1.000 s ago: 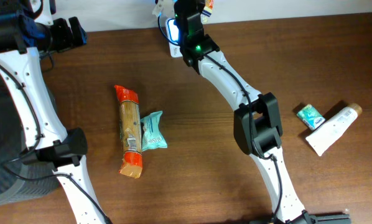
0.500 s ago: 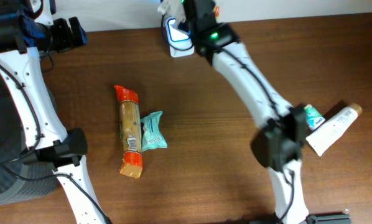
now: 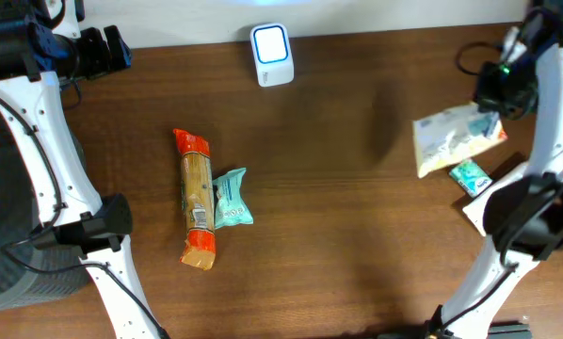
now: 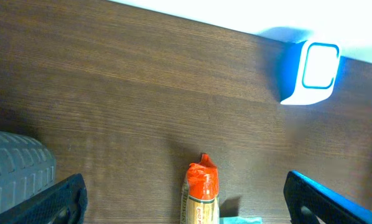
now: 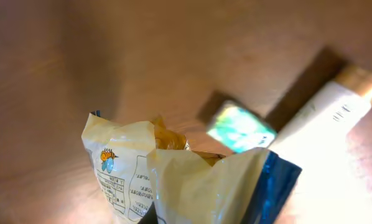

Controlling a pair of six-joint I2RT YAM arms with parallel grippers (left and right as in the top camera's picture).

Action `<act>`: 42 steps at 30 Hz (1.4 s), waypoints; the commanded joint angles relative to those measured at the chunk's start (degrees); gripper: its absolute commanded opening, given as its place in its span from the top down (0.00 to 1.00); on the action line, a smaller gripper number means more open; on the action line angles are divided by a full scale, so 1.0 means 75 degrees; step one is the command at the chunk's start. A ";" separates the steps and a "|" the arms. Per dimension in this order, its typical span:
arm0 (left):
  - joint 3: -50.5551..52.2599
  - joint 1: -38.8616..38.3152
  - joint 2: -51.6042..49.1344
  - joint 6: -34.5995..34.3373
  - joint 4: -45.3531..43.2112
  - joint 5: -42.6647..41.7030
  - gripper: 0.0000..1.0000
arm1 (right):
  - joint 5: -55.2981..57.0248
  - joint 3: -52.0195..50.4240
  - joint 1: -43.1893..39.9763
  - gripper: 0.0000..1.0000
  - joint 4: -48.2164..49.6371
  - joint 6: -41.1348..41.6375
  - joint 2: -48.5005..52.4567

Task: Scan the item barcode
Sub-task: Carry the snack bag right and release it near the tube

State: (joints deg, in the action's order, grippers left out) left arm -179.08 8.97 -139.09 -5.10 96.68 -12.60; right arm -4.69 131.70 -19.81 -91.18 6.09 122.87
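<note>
The item in hand is a cream snack bag (image 3: 456,139) with blue trim, hanging above the table's right side with my right gripper (image 3: 489,111) shut on its top edge. In the right wrist view the bag (image 5: 173,180) fills the lower frame and hides the fingers. The white and blue barcode scanner (image 3: 271,54) stands at the back centre, far left of the bag, and the left wrist view also shows the scanner (image 4: 310,74). My left gripper (image 3: 112,52) is open at the back left, and nothing sits between its jaws.
An orange-ended spaghetti pack (image 3: 197,198) and a teal pouch (image 3: 231,200) lie left of centre. Below the held bag lie a small teal packet (image 3: 470,176) and a white tube (image 3: 503,198). A grey ribbed bin (image 3: 8,282) stands at the left edge.
My right arm swung from the scanner at the back centre over to the right side, carrying the snack bag. The left arm stayed still.
</note>
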 commanded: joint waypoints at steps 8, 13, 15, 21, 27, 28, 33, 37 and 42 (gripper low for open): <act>-0.0015 0.0029 0.0058 0.0119 0.0003 0.0000 0.01 | -0.0198 0.0399 -0.1708 0.35 -0.0825 -0.0012 0.1096; -0.0015 0.0029 0.0058 0.0119 0.0003 0.0000 0.01 | -0.3774 0.0475 -0.0294 0.35 -0.0813 -0.1658 0.0702; -0.0015 0.0029 0.0058 0.0119 0.0003 0.0000 0.01 | -0.3678 0.0469 0.0775 0.34 -0.0764 -0.1786 0.0743; -0.0015 0.0029 0.0058 0.0119 0.0003 0.0000 0.01 | -0.2314 0.0469 0.2760 0.43 -0.0358 -0.1265 0.0810; -0.0015 0.0029 0.0058 0.0119 0.0003 0.0000 0.01 | -0.2014 -0.1868 0.4042 0.55 0.0487 -0.1378 0.0828; -0.0015 0.0029 0.0058 0.0119 0.0003 0.0000 0.01 | -0.1973 -0.2369 0.4164 0.55 0.0743 -0.1378 0.0828; -0.0015 0.0029 0.0058 0.0119 0.0003 0.0000 0.01 | 0.0003 -0.4016 0.3722 0.55 0.1830 0.0277 0.0828; -0.0015 0.0029 0.0058 0.0119 0.0003 0.0000 0.01 | 0.0921 -0.4019 0.2142 0.55 0.2194 0.1405 0.0825; -0.0015 0.0029 0.0058 0.0119 0.0003 0.0000 0.01 | -0.0198 -0.3815 0.1125 0.55 0.2247 0.0289 0.0807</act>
State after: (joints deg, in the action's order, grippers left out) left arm -179.08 8.97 -139.09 -5.13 96.68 -12.60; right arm -1.17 101.75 -10.41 -74.43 13.96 129.71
